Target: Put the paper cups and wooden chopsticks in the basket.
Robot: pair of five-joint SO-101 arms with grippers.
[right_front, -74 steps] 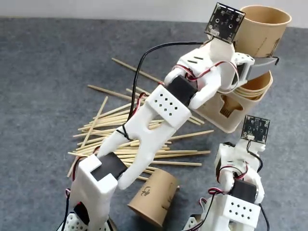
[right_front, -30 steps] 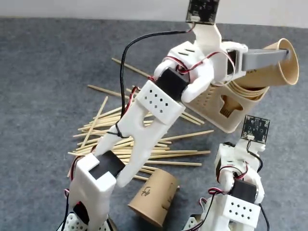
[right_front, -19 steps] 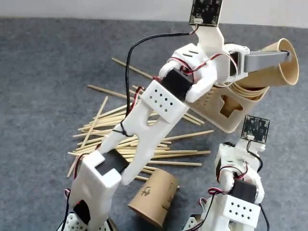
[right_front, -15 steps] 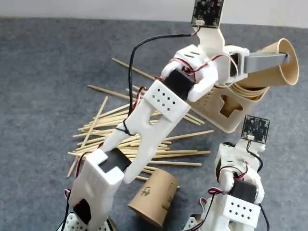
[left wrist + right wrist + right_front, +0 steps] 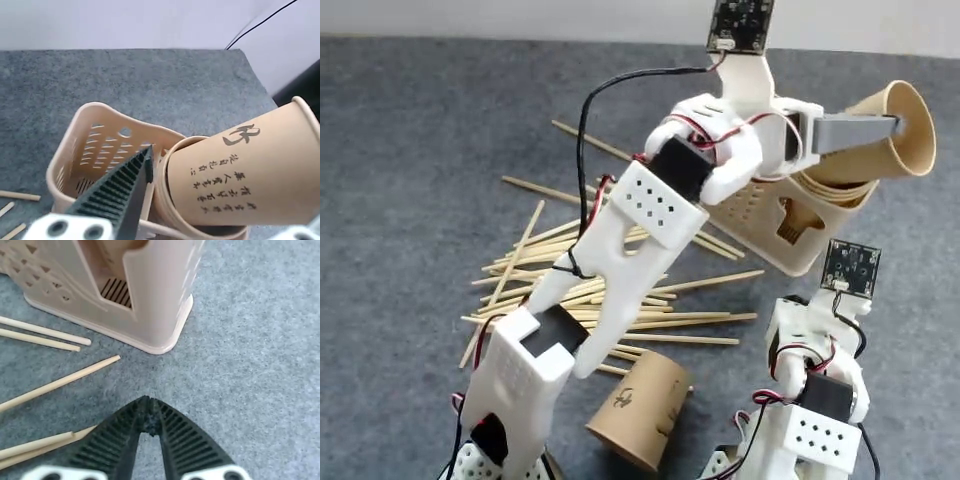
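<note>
My left gripper (image 5: 883, 133) is open at a paper cup (image 5: 880, 140) that is tilted over the beige basket (image 5: 775, 225), with its mouth facing away from the arm. In the left wrist view the tilted cup (image 5: 240, 170) has its base inside a stacked cup (image 5: 172, 220) that stands in the basket (image 5: 95, 150). Another paper cup (image 5: 640, 410) lies on its side near the arm bases. Wooden chopsticks (image 5: 590, 290) are strewn beside the basket. My right gripper (image 5: 148, 415) is shut and empty, low over the mat near the basket's corner (image 5: 160, 325) and chopstick tips (image 5: 65, 380).
A grey mat (image 5: 410, 130) covers the table, bare at the far left. The right arm (image 5: 815, 365) stands folded just in front of the basket. The left arm's long white links (image 5: 620, 270) span over the chopstick pile.
The left arm has tipped the cup from upright to lying sideways over the basket, then shifted slightly. The right arm, chopsticks and lying cup have not moved.
</note>
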